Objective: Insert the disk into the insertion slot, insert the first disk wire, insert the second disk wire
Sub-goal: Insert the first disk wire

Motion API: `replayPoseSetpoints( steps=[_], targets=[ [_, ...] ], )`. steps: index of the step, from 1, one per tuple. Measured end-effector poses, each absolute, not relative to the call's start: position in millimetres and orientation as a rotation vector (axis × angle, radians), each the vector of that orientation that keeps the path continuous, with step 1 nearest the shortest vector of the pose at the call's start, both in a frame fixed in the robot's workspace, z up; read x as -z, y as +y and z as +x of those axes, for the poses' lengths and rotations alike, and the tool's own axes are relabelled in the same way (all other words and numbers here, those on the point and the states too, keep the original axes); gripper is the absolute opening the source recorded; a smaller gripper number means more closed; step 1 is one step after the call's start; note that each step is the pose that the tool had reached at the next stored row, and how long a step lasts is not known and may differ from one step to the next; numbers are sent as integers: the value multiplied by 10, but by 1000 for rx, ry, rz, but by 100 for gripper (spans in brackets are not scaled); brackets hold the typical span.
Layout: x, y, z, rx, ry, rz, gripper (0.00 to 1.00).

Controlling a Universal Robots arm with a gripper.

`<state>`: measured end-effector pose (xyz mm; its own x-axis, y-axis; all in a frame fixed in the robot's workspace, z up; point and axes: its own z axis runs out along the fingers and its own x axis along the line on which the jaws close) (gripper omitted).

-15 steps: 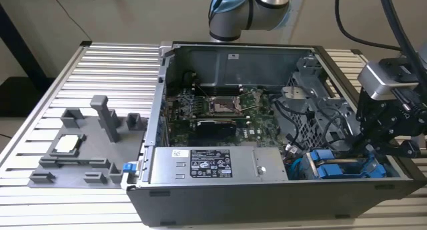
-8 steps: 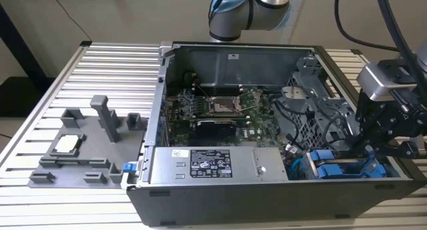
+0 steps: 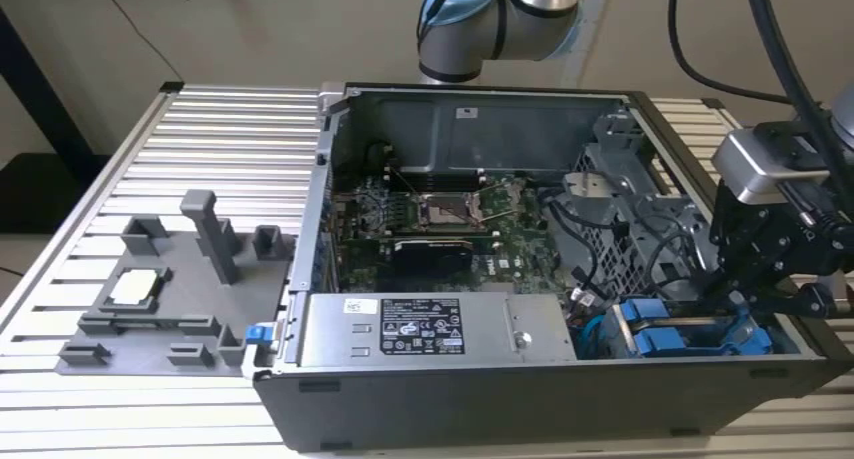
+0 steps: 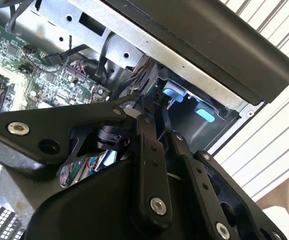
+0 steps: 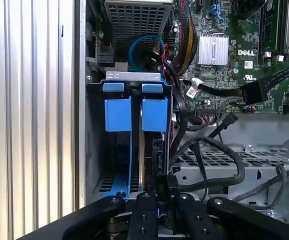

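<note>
My gripper [image 3: 738, 301] reaches down into the open computer case at the exterior view's right, over the grey drive cage, the insertion slot [image 3: 667, 339], with its blue rails. In the first wrist view the fingertips [image 5: 157, 196] stand close together on a black disk wire plug [image 5: 167, 183]. Its dark cable [image 5: 204, 142] loops away toward the motherboard. Just ahead of the plug two blue carrier tabs [image 5: 155, 114] stand side by side in the cage. A thin grey edge of the disk [image 5: 141, 150] runs between them. The disk's label is hidden.
A grey box with a sticker [image 3: 420, 329] sits beside the cage, the motherboard [image 3: 441, 219] behind it. Cable bundles [image 5: 234, 165] cross close to the gripper. The case wall [image 4: 224, 55] is close beside the cage. A grey fixture block [image 3: 174, 279] stands on the slatted table at the exterior view's left.
</note>
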<state>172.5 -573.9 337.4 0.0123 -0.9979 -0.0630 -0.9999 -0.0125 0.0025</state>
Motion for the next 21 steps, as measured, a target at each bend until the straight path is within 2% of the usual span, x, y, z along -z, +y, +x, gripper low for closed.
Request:
replayPoseSetpoints(
  steps=[12, 14, 15, 16, 21],
  targets=[
    [-3344, -5739, 1724, -73, 2177, -2204, 19],
    [-3340, -5739, 1724, -73, 2177, -2204, 20],
    [-3343, -5739, 1724, -73, 2177, -2204, 27],
    [-3350, -5739, 1725, -72, 2177, -2204, 27],
    [-3538, -5739, 1724, -73, 2177, -2204, 27]
  ],
)
